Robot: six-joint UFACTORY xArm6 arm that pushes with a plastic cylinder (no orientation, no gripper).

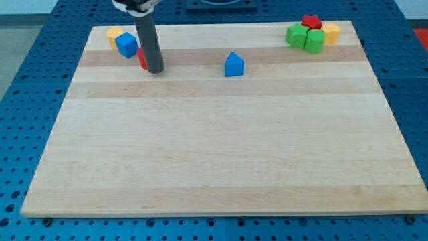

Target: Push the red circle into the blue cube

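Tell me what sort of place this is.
Probably a robotics lab test bench, not a home or shop. A plain wooden board rests on a blue perforated table. Small coloured blocks lie at its far edge, and my tip stands beside the red circle, near the blue cube.

Wooden board (221, 161) on blue pegboard (40, 40); blocks clustered along view's top edge, corners mostly.
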